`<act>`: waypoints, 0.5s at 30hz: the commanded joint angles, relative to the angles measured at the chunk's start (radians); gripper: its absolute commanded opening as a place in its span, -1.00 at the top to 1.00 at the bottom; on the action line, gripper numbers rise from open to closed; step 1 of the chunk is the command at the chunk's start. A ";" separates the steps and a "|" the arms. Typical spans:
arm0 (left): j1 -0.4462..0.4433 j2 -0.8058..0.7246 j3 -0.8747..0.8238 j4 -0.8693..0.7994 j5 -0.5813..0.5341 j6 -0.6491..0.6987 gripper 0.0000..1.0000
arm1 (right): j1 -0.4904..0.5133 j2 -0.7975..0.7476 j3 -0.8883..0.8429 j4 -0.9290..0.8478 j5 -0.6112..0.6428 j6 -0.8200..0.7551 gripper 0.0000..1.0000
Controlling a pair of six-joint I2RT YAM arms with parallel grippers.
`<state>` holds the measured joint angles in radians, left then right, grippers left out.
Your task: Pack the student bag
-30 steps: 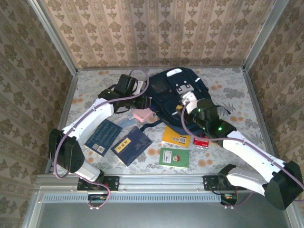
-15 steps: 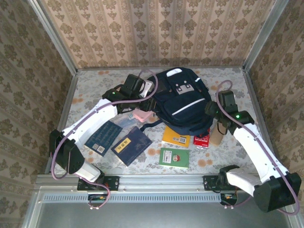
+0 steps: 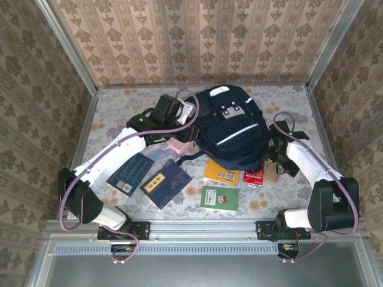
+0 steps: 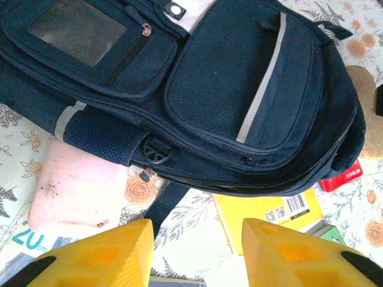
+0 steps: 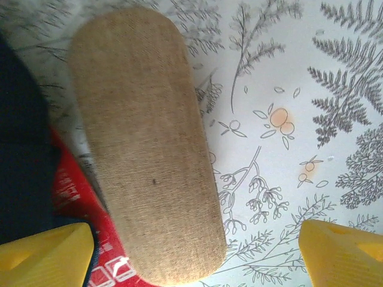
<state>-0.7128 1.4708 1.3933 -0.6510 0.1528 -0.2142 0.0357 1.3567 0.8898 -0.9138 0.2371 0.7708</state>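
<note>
Between left pincer [image 4: 196, 248] (part-spread) and right pincer [image 5: 194, 254] (wide apart), student bag [image 3: 232, 130]; both empty.

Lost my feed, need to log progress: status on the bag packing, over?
Left tool open, empty, at bag edge. Right tool open over tan case, not gripping. Bag looks closed; books lie outside. Red pack partly under case.

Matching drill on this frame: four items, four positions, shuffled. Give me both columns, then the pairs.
1 dark navy fabric backpack
2 tan oblong fabric case
3 pink flat pouch
4 green rectangular booklet

A on the yellow booklet's near side
B beneath the open right gripper
C middle of the table
D partly under the backpack's edge

Pairs: 1-C, 2-B, 3-D, 4-A
</note>
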 commanded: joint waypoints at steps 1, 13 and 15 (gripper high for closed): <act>-0.002 -0.032 -0.013 -0.001 -0.006 0.022 0.13 | -0.031 0.024 -0.039 0.038 -0.060 0.037 -0.81; 0.000 -0.027 -0.019 0.008 0.000 0.019 0.13 | -0.077 0.060 -0.191 0.368 -0.211 0.053 -0.78; 0.000 -0.025 -0.020 0.008 -0.001 0.020 0.13 | -0.081 0.082 -0.192 0.368 -0.199 0.062 -0.69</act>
<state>-0.7128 1.4609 1.3827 -0.6502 0.1524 -0.2123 -0.0376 1.3979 0.7170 -0.6178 0.0540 0.7979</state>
